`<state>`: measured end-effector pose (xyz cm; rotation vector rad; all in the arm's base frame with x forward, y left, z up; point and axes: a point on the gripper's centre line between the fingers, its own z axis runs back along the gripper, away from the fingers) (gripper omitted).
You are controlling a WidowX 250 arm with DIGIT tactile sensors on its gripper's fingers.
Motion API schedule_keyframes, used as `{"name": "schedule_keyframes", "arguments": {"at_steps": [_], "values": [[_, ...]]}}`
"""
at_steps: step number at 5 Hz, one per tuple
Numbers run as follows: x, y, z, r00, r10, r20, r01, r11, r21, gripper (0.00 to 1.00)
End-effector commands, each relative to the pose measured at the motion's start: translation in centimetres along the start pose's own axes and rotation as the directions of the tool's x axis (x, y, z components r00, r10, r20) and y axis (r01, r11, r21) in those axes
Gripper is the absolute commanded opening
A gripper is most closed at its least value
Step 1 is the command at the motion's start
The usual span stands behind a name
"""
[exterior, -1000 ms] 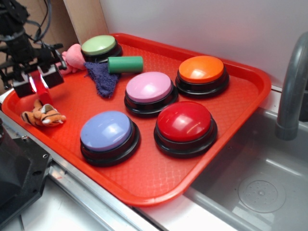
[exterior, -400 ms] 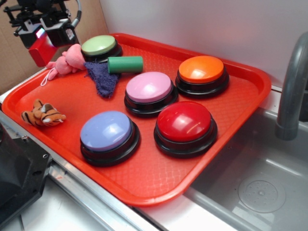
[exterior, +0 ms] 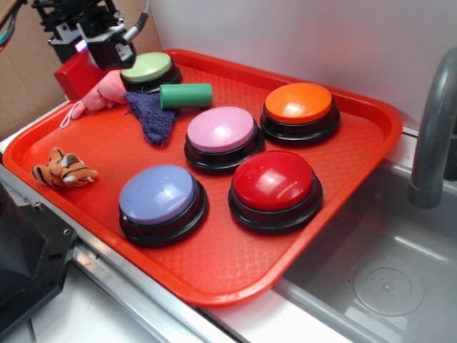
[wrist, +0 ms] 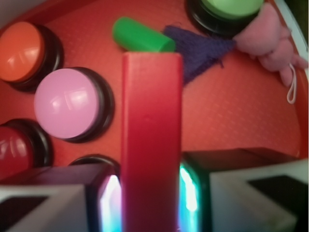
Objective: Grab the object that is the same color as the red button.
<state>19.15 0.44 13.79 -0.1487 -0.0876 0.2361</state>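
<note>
My gripper (exterior: 84, 48) is shut on the small red block (exterior: 73, 73) and holds it in the air above the tray's far left corner, near the pink plush toy (exterior: 103, 89). In the wrist view the red block (wrist: 151, 140) stands between my two fingers (wrist: 108, 203) and points out over the tray. The red button (exterior: 274, 183), a glossy red dome on a black base, sits on the red tray (exterior: 214, 264) at the front right; only its edge (wrist: 12, 150) shows in the wrist view.
On the tray are green (exterior: 147, 68), orange (exterior: 298, 106), pink (exterior: 221, 133) and blue (exterior: 158, 197) buttons, a green cylinder (exterior: 187, 96), a purple cloth (exterior: 152, 116) and a tiger toy (exterior: 63, 170). A sink with a grey faucet (exterior: 435, 136) lies to the right.
My gripper has risen from the tray's left side with the red block in it and moved back and right, to above the pink plush toy.
</note>
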Motion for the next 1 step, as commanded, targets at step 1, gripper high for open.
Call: {"name": "schedule_keyframes", "arguments": {"at_steps": [1], "values": [[-1.65, 0.45, 0.95, 0.997, -0.076, -0.010, 0.075, 0.991, -0.114, 0.05]]}}
